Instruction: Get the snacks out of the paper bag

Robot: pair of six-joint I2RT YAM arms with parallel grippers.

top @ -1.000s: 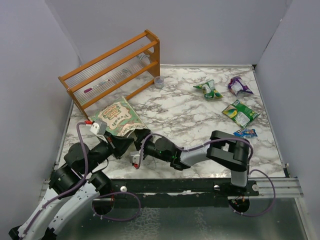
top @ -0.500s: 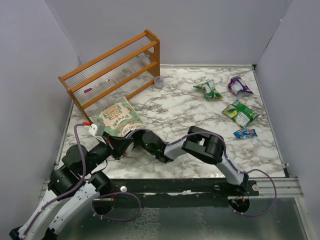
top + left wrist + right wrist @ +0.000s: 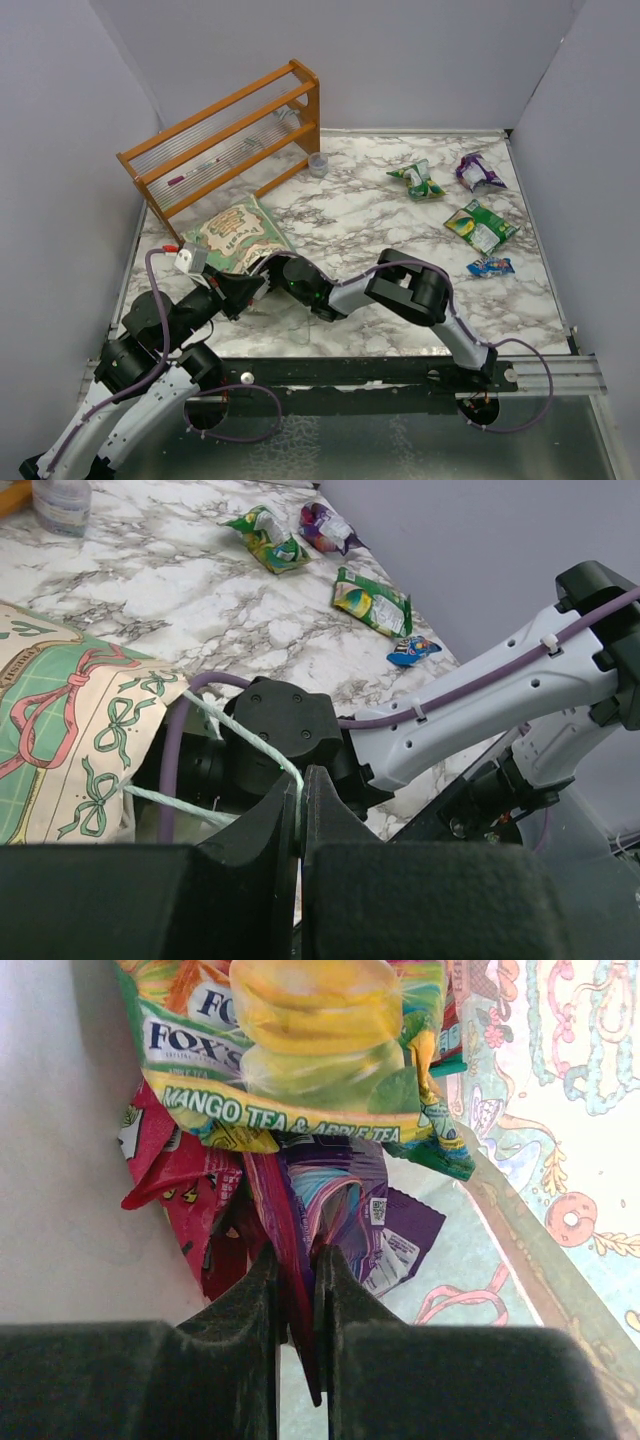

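Note:
The paper bag [image 3: 235, 232] lies on its side at the left of the marble table, mouth toward the arms. My left gripper [image 3: 301, 778] is shut on the bag's pale green string handle [image 3: 235, 730] at the mouth. My right arm [image 3: 330, 292] reaches into the bag, so its gripper is hidden in the top view. In the right wrist view my right gripper [image 3: 296, 1258] is shut on the edge of a purple snack packet [image 3: 335, 1205]. A green-yellow packet [image 3: 300, 1050] and a red packet [image 3: 175, 1175] lie just beyond it. Several snacks lie at the table's right: green [image 3: 418, 181], purple [image 3: 478, 172], green [image 3: 480, 225].
An orange wooden rack [image 3: 225, 140] stands at the back left behind the bag, with a small clear cup [image 3: 318, 164] beside it. A small blue packet [image 3: 491, 266] lies near the right wall. Grey walls close the table on three sides.
My right arm has pushed left into the bag's mouth, and its jaws have closed on the purple packet. The left gripper keeps hold of the handle.

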